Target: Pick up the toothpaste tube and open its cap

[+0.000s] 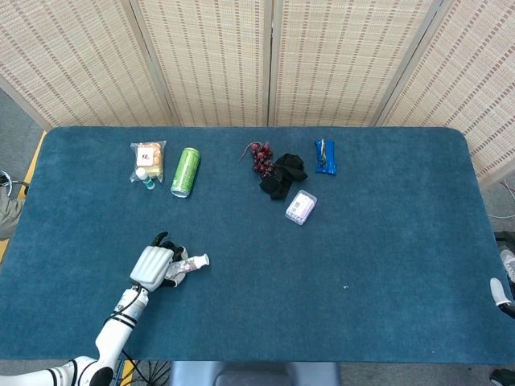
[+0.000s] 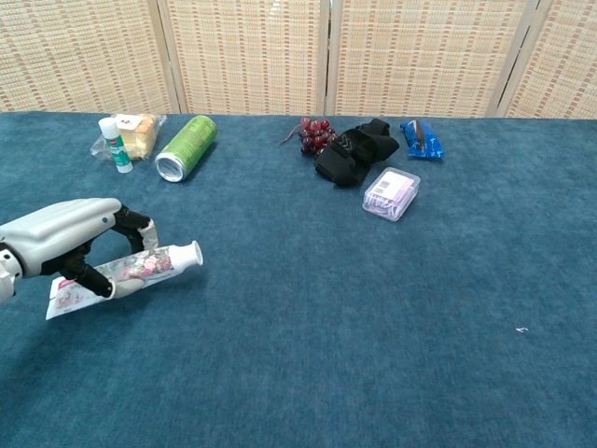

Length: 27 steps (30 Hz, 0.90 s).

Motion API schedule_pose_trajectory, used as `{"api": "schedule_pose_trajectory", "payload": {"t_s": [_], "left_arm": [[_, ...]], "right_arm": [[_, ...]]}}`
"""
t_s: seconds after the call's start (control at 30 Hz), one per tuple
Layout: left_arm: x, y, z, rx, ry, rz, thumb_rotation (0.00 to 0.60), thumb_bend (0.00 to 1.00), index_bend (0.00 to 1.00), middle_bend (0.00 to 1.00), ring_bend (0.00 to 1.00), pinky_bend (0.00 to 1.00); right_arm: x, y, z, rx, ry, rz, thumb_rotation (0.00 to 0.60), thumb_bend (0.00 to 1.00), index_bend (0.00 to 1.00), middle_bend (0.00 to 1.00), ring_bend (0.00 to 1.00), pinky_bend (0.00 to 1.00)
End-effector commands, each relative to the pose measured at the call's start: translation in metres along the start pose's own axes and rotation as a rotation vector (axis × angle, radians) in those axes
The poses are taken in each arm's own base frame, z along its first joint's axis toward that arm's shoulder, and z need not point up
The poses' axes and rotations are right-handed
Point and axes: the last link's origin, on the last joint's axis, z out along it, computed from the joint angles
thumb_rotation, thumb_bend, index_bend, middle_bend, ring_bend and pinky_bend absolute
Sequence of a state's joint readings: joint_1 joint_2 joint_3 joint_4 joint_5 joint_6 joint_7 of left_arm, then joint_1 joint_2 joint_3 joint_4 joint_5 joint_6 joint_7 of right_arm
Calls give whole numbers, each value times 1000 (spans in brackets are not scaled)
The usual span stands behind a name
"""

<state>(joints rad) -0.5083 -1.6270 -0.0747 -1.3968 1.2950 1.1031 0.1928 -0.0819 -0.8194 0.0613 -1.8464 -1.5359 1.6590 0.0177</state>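
Left hand grips the toothpaste tube mid-body, tilted just above the desk's near-left area, cap pointing right. Right hand isn't visible. Soft tube could slip or squash when the cap gets twisted.

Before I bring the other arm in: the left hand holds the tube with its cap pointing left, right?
Not quite. The left hand does hold the tube, but the cap points right, toward the table's middle, and the flat crimped end points left. The chest view shows it.
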Motion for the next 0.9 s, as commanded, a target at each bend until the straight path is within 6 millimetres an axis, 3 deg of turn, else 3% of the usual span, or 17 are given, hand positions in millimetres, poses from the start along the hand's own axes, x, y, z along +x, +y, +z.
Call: {"api": "schedule_pose_trajectory", "payload": {"t_s": [0.03, 0.23, 0.4, 0.57, 0.7, 0.9], "left_arm": [[8, 0, 0, -21, 12, -6, 600, 327, 524, 651, 355, 78], [34, 5, 0, -86, 37, 16, 600, 335, 533, 668, 397, 106], [64, 20, 2, -153, 52, 27, 600, 335, 534, 669, 408, 106], [93, 40, 5, -217, 43, 29, 600, 335, 537, 675, 419, 106], [106, 55, 8, -250, 35, 33, 600, 335, 540, 678, 424, 106], [123, 76, 16, -274, 14, 44, 600, 335, 540, 680, 425, 107]], "right_arm": [[0, -2, 1, 14, 1, 0, 600, 327, 132, 4, 0, 0], [0, -14, 7, 83, -12, 4, 600, 327, 132, 3, 0, 0], [-2, -36, 18, 198, -42, -5, 600, 328, 132, 4, 0, 0], [-4, -71, 33, 344, -62, -16, 600, 341, 132, 9, 0, 0], [-8, -100, 42, 452, -79, -10, 600, 403, 132, 16, 0, 0], [-15, -145, 57, 590, -102, -2, 600, 405, 137, 17, 0, 0]]}}
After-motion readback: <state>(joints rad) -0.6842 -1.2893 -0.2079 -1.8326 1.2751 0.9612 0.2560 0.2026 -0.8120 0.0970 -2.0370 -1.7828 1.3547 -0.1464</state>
